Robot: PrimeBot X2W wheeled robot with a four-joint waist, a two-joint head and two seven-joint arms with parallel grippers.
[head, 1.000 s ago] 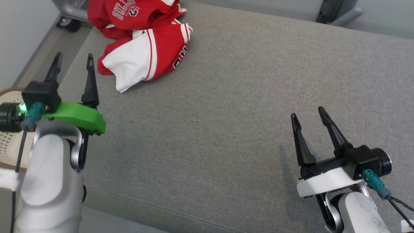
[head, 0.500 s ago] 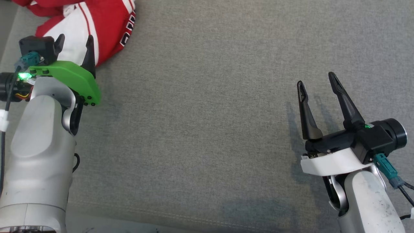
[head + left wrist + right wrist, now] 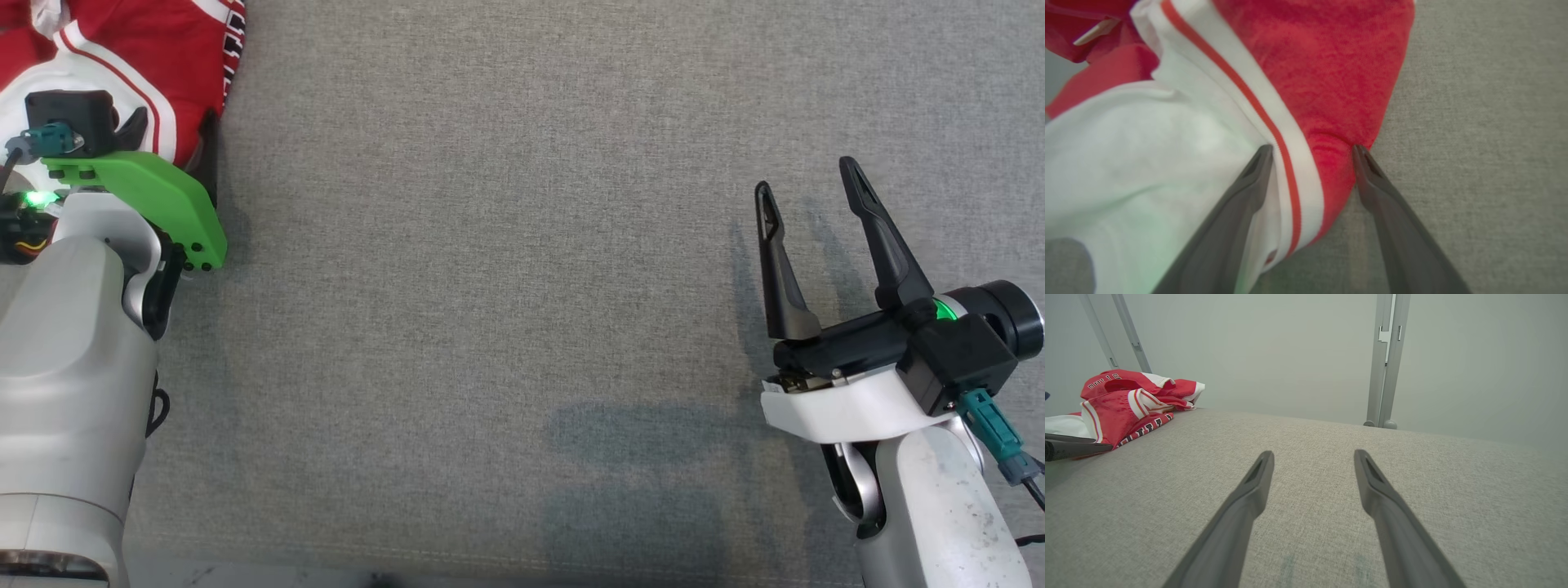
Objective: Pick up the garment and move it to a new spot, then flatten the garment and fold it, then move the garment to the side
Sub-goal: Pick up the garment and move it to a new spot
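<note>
The garment (image 3: 1327, 69), a crumpled red and white jersey, lies at the far left corner of the grey pad (image 3: 522, 286). The left gripper (image 3: 1312, 150) stands open astride its near edge, one finger over the white panel and the other right at the red hem where it meets the pad. The right gripper (image 3: 807, 181) is also open and empty, well apart over bare pad. Closing here could go wrong in two ways. The outer finger is so close to the hem that it may catch only a thin fold, which would likely slip out on the lift. Or the jaws may take several layers at once, so the heap comes up bunched and is harder to flatten. The heap also lies near the pad's side, so a push rather than a lift could nudge it off. In the head view the garment is cut off at the corner and the green mount (image 3: 155, 196) covers most of the left fingers. I cannot tell whether the tips press the cloth or hover, nor how many layers lie between them.
</note>
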